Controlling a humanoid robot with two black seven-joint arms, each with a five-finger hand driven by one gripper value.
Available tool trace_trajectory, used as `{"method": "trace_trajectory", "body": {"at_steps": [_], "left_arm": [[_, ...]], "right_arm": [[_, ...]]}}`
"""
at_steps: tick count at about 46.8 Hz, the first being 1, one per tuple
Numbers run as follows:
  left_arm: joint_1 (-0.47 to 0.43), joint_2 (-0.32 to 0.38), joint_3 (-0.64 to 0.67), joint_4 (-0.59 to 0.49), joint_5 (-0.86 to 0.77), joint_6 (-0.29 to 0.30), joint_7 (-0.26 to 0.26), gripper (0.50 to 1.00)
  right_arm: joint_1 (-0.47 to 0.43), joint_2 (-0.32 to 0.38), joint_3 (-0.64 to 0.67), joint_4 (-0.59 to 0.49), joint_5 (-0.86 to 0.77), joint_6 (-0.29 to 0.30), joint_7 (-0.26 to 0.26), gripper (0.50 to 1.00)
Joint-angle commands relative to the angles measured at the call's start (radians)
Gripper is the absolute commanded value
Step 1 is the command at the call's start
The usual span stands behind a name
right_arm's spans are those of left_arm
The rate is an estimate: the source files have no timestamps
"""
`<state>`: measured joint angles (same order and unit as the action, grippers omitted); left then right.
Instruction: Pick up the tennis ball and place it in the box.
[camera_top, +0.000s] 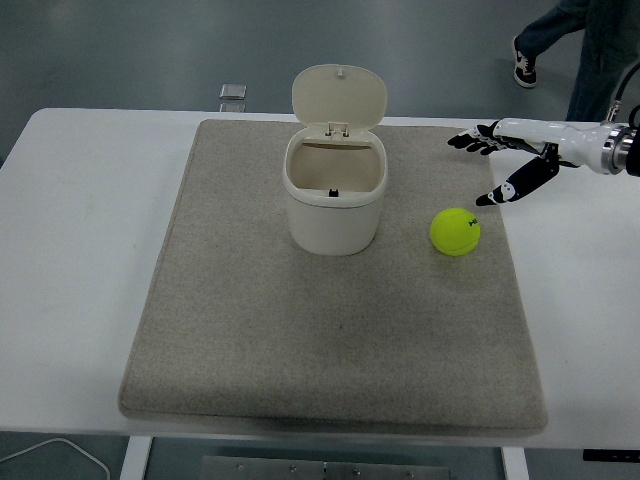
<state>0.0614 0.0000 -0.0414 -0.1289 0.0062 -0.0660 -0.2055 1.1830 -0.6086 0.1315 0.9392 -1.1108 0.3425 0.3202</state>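
Observation:
A yellow-green tennis ball (455, 231) lies on the grey mat (330, 330), right of centre. The box (334, 190) is a cream bin with its lid flipped up at the back, standing left of the ball. My right hand (492, 160) reaches in from the right edge, palm down, above and just right of the ball. Its fingers are spread, the thumb (510, 188) points down toward the ball, and it holds nothing. The left arm does not show.
The mat covers most of the white table (80, 250). A small dark object (232, 92) lies on the floor beyond the far edge. A person's leg and shoe (522, 60) show at the top right.

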Motion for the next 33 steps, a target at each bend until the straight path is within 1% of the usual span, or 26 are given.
{"method": "trace_trajectory", "body": {"at_steps": [1,7,16,24,33], "left_arm": [[0.000,0.000,0.000,0.000,0.000,0.000,0.000,0.992],[0.000,0.000,0.000,0.000,0.000,0.000,0.000,0.992],[0.000,0.000,0.000,0.000,0.000,0.000,0.000,0.992],[0.000,0.000,0.000,0.000,0.000,0.000,0.000,0.992],[0.000,0.000,0.000,0.000,0.000,0.000,0.000,0.992]], "right_arm": [[-0.006,-0.005,-0.003,0.038,-0.034,-0.007,0.017,0.930],[-0.008,-0.016,-0.027,0.047,-0.037,-0.020,0.025,0.930],[-0.031,-0.003,-0.059,0.049,-0.047,-0.059,0.039,0.930],[-0.066,0.004,-0.063,0.049,-0.098,-0.088,0.040,0.930],[-0.082,0.013,-0.063,0.049,-0.100,-0.108,0.040,0.930]]}}
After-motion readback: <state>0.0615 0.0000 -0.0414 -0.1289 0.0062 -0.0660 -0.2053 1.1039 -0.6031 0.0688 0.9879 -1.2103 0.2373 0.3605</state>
